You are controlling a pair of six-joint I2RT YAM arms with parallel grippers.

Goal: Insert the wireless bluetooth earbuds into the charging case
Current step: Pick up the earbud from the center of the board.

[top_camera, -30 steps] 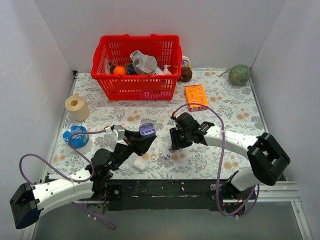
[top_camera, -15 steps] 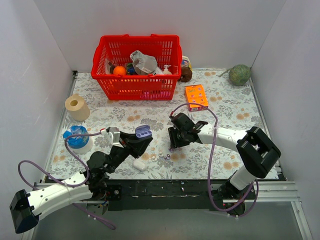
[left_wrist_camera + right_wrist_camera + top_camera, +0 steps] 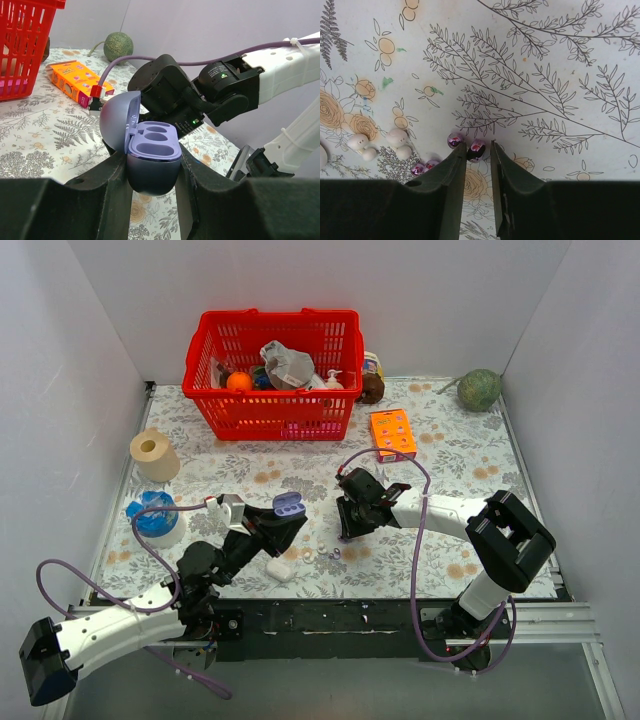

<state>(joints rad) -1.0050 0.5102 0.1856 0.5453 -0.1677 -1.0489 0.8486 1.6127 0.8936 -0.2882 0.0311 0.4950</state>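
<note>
Right wrist view looks straight down on the flowered tablecloth (image 3: 560,60), where the earbuds (image 3: 454,140) lie as small glossy purple beads; the right gripper (image 3: 477,146) stands with its jaws narrow, straddling one bead at their tips; whether the pads already pinch it I cannot tell.

The charging case (image 3: 150,145) is clamped in the left gripper (image 3: 152,166), raised off the cloth, lid swung back, both sockets showing bare; the earbuds lie on the cloth to the right of the case and nearer the arm bases; small white lumps (image 3: 399,142) sit between the earbuds and the case.

To do this pick well, I judge the jaws should centre on one bead only, leaving its neighbour untouched; close gently, since so smooth and tiny a thing will likely squirt out; lift straight up, then carry it over the case and lower it square to a socket.

No brand or lettering can be read; the orange box (image 3: 75,80) beyond the case bears print too small to make out.
</note>
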